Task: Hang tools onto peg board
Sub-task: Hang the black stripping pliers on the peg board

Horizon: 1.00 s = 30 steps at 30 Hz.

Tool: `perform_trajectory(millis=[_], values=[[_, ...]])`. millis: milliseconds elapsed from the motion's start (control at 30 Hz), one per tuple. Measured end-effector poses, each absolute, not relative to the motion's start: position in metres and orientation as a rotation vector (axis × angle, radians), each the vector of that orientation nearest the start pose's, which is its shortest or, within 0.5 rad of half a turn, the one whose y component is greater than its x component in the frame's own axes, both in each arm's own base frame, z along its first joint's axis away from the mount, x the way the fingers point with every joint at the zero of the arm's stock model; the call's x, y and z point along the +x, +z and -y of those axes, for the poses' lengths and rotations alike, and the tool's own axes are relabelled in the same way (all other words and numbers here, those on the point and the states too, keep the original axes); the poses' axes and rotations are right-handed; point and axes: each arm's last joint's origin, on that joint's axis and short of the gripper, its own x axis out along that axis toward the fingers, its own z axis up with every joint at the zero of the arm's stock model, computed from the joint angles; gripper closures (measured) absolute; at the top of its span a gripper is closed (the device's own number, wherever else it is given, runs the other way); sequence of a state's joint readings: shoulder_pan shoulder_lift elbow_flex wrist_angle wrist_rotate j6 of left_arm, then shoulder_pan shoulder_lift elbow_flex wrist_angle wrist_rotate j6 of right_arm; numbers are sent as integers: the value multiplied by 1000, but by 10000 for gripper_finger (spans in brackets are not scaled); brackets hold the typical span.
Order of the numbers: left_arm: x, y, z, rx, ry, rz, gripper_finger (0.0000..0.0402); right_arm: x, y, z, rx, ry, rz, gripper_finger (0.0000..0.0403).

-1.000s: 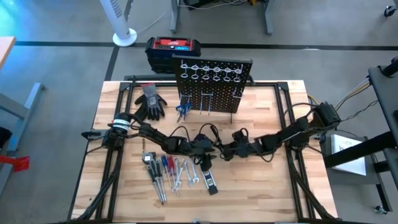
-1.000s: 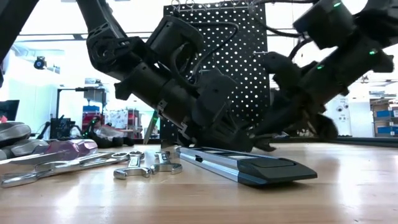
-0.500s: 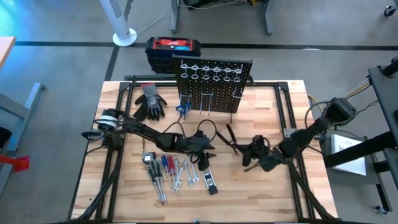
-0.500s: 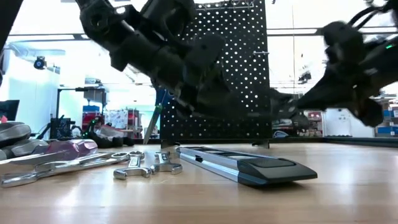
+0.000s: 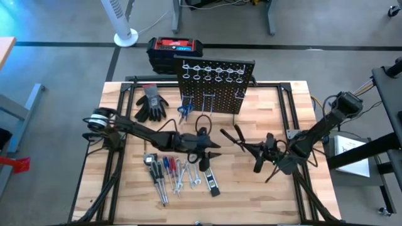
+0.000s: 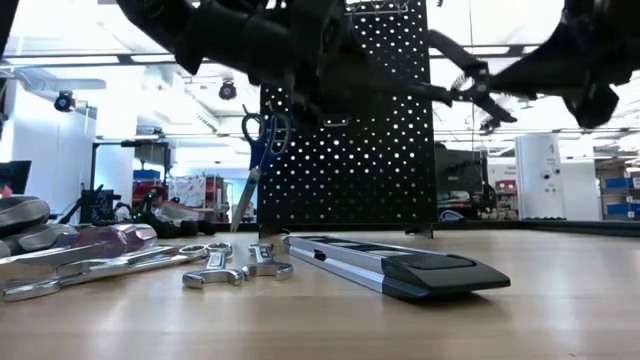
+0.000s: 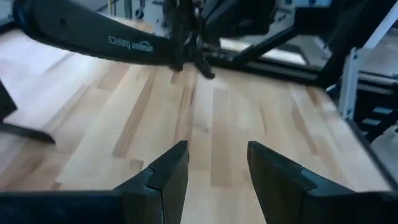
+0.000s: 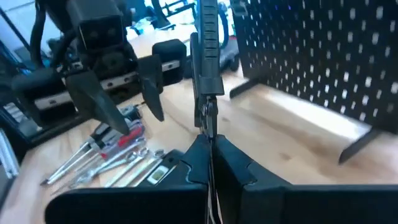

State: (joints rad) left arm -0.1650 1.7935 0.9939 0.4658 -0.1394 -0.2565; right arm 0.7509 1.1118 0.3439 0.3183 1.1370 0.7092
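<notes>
High view: dark pliers [image 5: 235,136] are clamped in the right gripper [image 5: 256,149], fingers shut on them, lifted above the tabletop [image 5: 251,194] near the peg board [image 5: 217,88], which stands upright at the far edge with blue-handled scissors [image 5: 184,110] hanging on it. Left of the pliers, the left gripper [image 5: 213,150] hovers with fingers apart, holding nothing. Screwdrivers [image 5: 164,168], wrenches [image 5: 186,176] and the black level bar [image 5: 211,179] lie on the near left; work gloves [image 5: 151,103] rest far left.

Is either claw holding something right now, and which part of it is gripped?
Yes. The right claw is shut on the dark pliers, gripping them by the nose end. The left claw is open and holds nothing.
</notes>
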Motion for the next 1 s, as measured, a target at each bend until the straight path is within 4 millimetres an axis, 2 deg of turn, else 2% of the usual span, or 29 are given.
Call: perform_trajectory(millis=[200,467,600,700,1000], values=[[375,213,59,-189,-11,-282,246,165,192,-118,247,-428,-120,403],[374,223,58,-188,-19,-235,246,167,210,-129,162,-373,-101,403],[375,233,60,-192,-69,-139,246,168,219,-134,120,-343,-90,403],[376,241,61,-162,-97,-71,246,168,220,-135,121,-322,-94,403],[383,259,61,-131,-95,-8,248,168,219,-138,132,-257,-112,403]])
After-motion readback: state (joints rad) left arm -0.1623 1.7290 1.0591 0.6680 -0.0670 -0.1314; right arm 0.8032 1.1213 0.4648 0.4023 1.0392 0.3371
